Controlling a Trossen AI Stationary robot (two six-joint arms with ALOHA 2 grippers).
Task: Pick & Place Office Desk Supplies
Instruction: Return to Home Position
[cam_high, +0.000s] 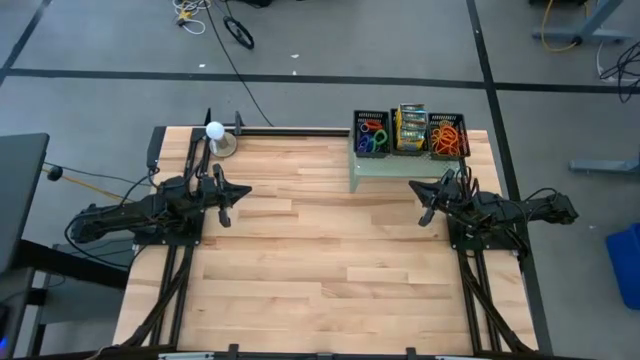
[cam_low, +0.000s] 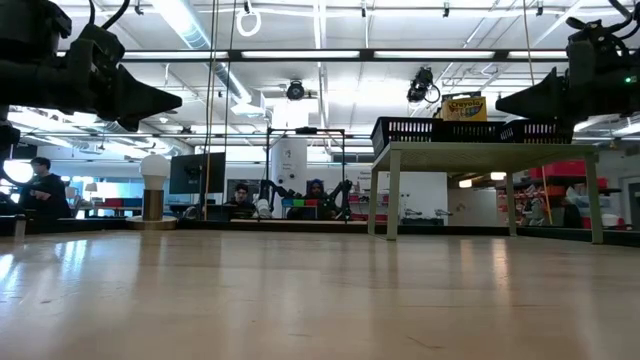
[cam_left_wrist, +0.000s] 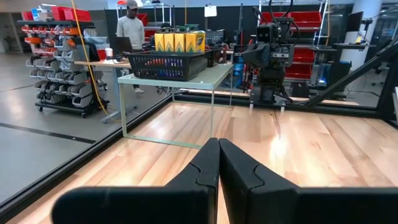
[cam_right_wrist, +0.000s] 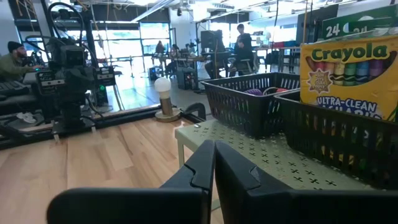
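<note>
- Here, at the homing step, my left gripper (cam_left_wrist: 218, 144) hangs above the counter's (cam_high: 320, 270) left side, fingers pressed together on nothing.
- My right gripper (cam_right_wrist: 214, 147) hangs near the pale green stand (cam_high: 385, 170), fingers likewise closed and empty.
- The supplies sit in three black baskets (cam_right_wrist: 239, 112) on the stand at the counter's far edge: coloured rings (cam_high: 371, 136) in the left one, crayon boxes (cam_high: 411, 128) in the middle, orange rubber bands (cam_high: 448, 136) in the right.
- To finish well, I judge, each arm should come to rest level and matched to its twin, the right one clear of the stand's leg and rim.
- The wood counter looks free of loose items, though a thin band could escape me from above.
- A white ball (cam_high: 214, 130) on its base stands far left; people (cam_low: 241, 196) sit at desks in the workshop beyond.
</note>
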